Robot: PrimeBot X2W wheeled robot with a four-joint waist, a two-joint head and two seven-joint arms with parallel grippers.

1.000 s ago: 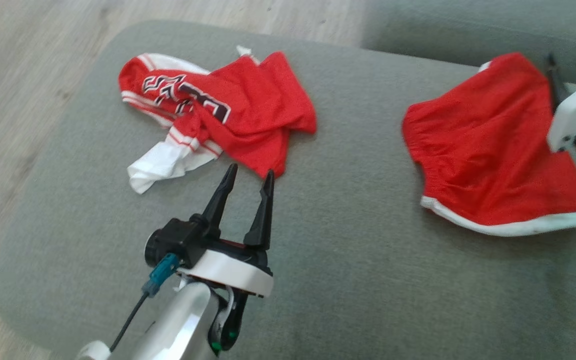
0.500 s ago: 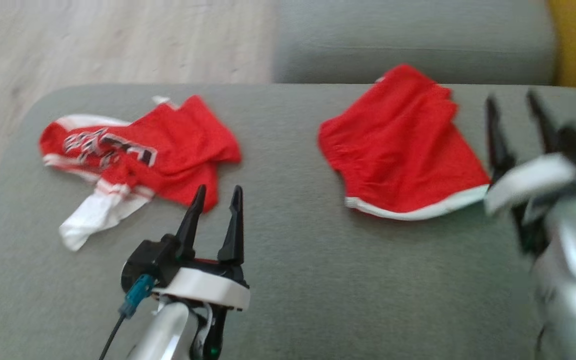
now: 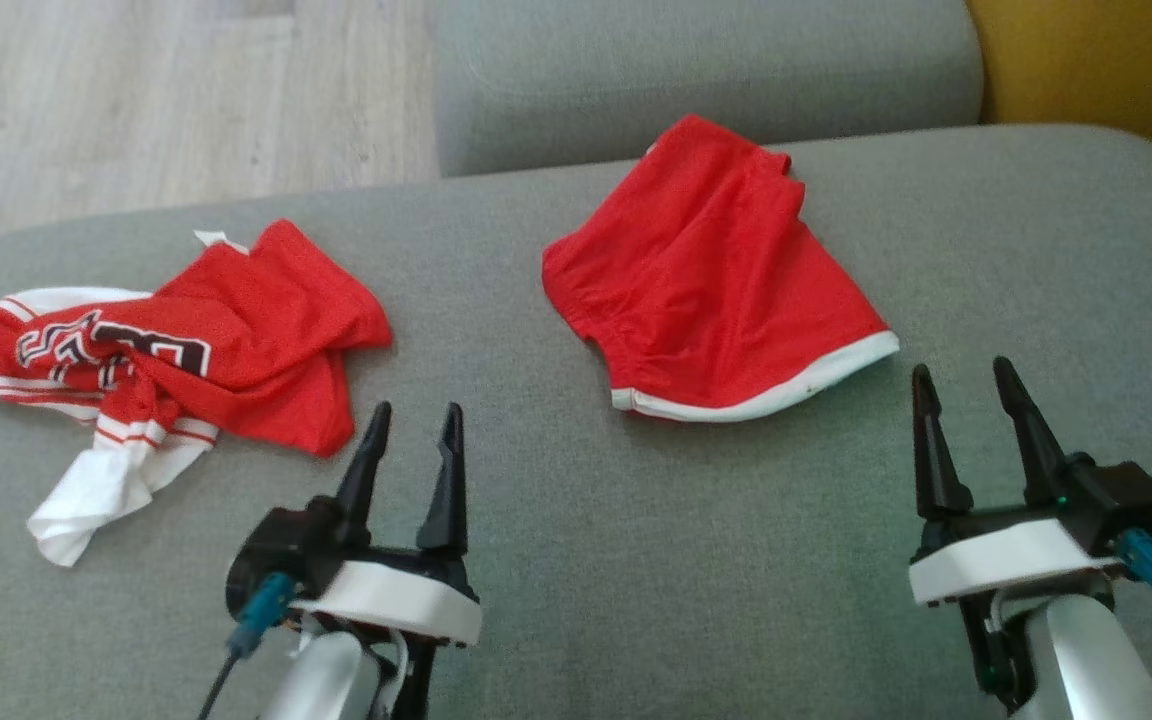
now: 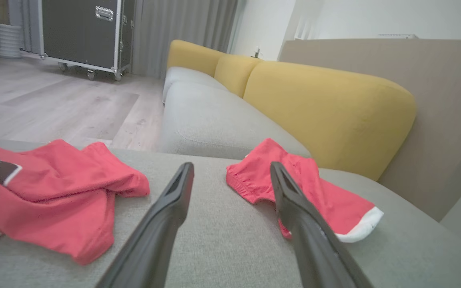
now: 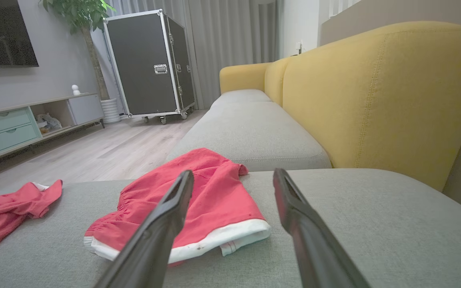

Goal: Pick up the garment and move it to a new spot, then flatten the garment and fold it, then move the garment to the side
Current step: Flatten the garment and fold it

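Note:
A crumpled red jersey garment [image 3: 236,340] with black-and-white lettering and a white sleeve lies on the grey cushion [image 3: 576,560] at the left; it also shows in the left wrist view [image 4: 54,192]. Folded red shorts [image 3: 716,290] with a white hem lie flat further right, and the two wrist views show them too [image 4: 326,196] [image 5: 210,200]. My left gripper [image 3: 417,408] stands open just right of the jersey's near edge, touching nothing. My right gripper [image 3: 961,368] is open and empty, just right of the shorts' hem.
A second grey seat cushion [image 3: 696,70] adjoins behind the shorts. The yellow sofa back [image 5: 374,92] rises on the right. Wooden floor [image 3: 136,100] lies beyond the cushion's left and far edges, with a black wheeled flight case [image 5: 150,64] standing further off.
The head camera has swung right, shifting the whole picture left. My right gripper has come down from beside the shorts to the lower right, open. The garments lie as before.

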